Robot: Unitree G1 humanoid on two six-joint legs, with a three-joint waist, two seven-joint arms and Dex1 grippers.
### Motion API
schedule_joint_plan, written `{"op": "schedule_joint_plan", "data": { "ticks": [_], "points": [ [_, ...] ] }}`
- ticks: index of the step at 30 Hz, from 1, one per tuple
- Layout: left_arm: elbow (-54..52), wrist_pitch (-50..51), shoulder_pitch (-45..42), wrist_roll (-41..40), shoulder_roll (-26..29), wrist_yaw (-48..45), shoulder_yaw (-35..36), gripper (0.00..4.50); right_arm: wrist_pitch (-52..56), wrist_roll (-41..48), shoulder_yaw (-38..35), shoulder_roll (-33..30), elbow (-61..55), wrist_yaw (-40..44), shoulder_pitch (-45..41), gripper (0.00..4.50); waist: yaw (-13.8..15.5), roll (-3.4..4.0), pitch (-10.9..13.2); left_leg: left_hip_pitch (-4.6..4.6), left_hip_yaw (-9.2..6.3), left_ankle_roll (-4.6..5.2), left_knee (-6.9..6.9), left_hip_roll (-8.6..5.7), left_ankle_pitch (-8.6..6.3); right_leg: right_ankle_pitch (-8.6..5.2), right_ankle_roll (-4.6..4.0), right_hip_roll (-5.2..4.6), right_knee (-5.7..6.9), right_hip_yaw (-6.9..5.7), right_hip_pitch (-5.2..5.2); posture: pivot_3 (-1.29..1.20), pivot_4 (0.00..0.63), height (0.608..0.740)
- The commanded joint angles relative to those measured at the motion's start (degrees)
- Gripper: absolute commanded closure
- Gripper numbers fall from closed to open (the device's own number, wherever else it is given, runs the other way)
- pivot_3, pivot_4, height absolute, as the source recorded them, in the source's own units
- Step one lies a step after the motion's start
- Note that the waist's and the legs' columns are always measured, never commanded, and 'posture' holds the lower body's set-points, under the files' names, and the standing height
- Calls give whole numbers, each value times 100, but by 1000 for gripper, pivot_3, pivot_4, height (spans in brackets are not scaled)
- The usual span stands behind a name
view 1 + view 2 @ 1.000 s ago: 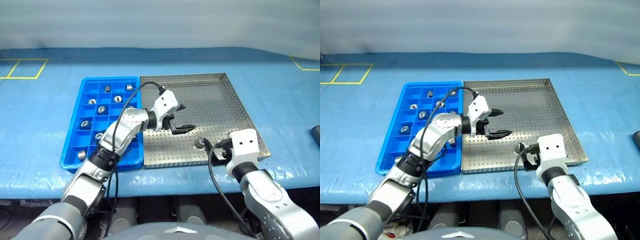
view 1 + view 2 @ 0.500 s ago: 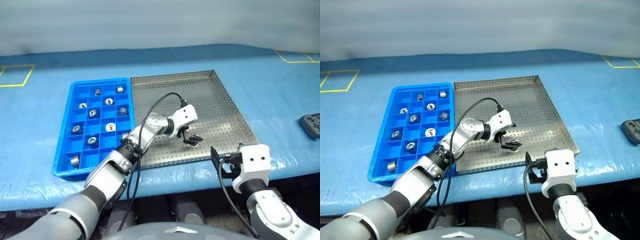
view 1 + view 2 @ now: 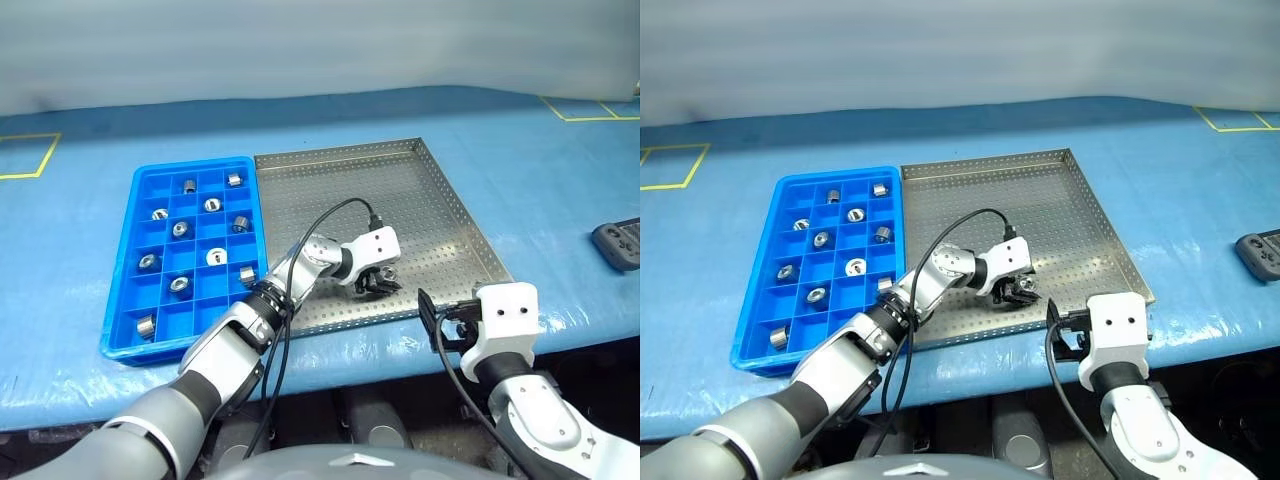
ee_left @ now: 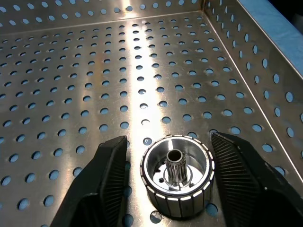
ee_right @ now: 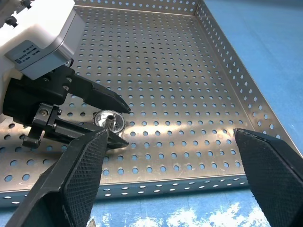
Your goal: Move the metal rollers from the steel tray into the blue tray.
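left hand (image 4: 175,189): fingers spread, angled down | right hand (image 5: 170,175): fingers wide apart

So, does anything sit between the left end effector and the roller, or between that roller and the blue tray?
Nothing visible does. The metal roller stands between the open fingers of the left end effector on the steel tray. Toward the blue tray lie only bare perforated floor and the two trays' low rims.

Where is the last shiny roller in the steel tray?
The roller sits on the steel tray near the middle of its front edge, between the left tool fingers.
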Motion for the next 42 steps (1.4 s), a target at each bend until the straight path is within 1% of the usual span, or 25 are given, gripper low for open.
{"op": "schedule_joint_plan", "data": {
  "ticks": [1, 5, 9, 13, 16, 22, 24, 27, 31, 35, 37, 42],
  "points": [
    [-288, -16, -36, 30, 82, -154, 80, 2816, 12, 145, 22, -70, -211, -81, -181, 0, -11, 0, 0, 0, 0, 0, 0, 0, 0, 0, 1, 0, 0, 1, 0, -240, 150, 740],
    [-595, 177, -77, -77, 254, -202, 271, 2816, 223, 292, 35, -65, -211, -43, -457, 0, -5, 0, 0, 3, 6, 1, 2, 4, 0, 3, 4, 3, 2, 7, 0, -205, 150, 740],
    [-1111, 570, -148, -355, 355, 15, 755, 2816, 574, 415, 3, 1, -211, 101, -845, 0, 73, -1, 1, 4, 9, 2, 3, 6, 1, 5, 8, 4, 2, 11, 0, -158, 150, 740],
    [-1929, 1005, -109, -589, 544, 333, 1293, 2816, 1078, 465, -30, 181, -189, 424, -1374, 0, 163, -1, 1, 2, 10, 4, 3, 6, 0, 8, 13, 6, 0, 15, 0, -110, 150, 740],
    [-2550, 1275, 42, -675, 742, 448, 1464, 2816, 1446, 414, -25, 332, -95, 721, -1753, 0, 279, 0, 0, 4, 12, 4, 3, 10, 0, 10, 16, 15, -1, 24, 0, -63, 150, 740],
    [-4507, 2159, 778, -828, 1426, 833, 1912, 2816, 2005, -34, 404, 705, 517, 1693, -2941, 0, 465, 0, 0, 11, 17, 4, 2, 18, 0, 13, 16, 25, 0, 35, 1, 50, 150, 740],
    [-4869, 2353, 954, -858, 1562, 960, 1954, 2816, 2116, -206, 482, 866, 647, 1894, -3126, 0, 575, 0, 0, 11, 16, 4, 4, 18, 0, 13, 16, 27, 1, 34, 1, 72, 150, 740],
    [-5778, 2792, 1482, -916, 1874, 1186, 2185, 2816, 2190, -510, 833, 1178, 987, 2424, -3614, 0, 698, -2, 1, 9, 17, 5, 4, 18, 0, 13, 15, 27, -1, 34, 1, 154, 150, 740],
    [-6729, 3344, 2141, -1070, 2168, 1422, 2462, 2816, 2236, -954, 1172, 1429, 1320, 2990, -3994, 0, 864, -4, 2, 8, 15, 6, 3, 18, -1, 14, 16, 25, -4, 31, 1, 219, 150, 740],
    [-7408, 3705, 2730, -1309, 2425, 1529, 2654, 2816, 2187, -1331, 1348, 1663, 1588, 3514, -4205, 0, 1066, -5, 3, 6, 8, 5, 4, 19, 0, 13, 15, 24, -5, 21, 3, 279, 150, 740],
    [-7631, 3810, 3075, -1274, 2528, 1688, 2731, 2816, 2158, -1530, 1450, 1770, 1743, 3734, -4306, 0, 1131, -6, 2, 7, 9, 5, 7, 18, 0, 13, 15, 22, -7, 18, 4, 279, 150, 740],
    [-8064, 4127, 3626, -1504, 2451, 2026, 2969, 2816, 2129, -1912, 1539, 2051, 1909, 4142, -4364, 0, 1269, -8, 3, 3, 3, 5, 6, 20, 0, 13, 13, 21, -10, 9, 5, 317, 150, 740]
  ]
}}
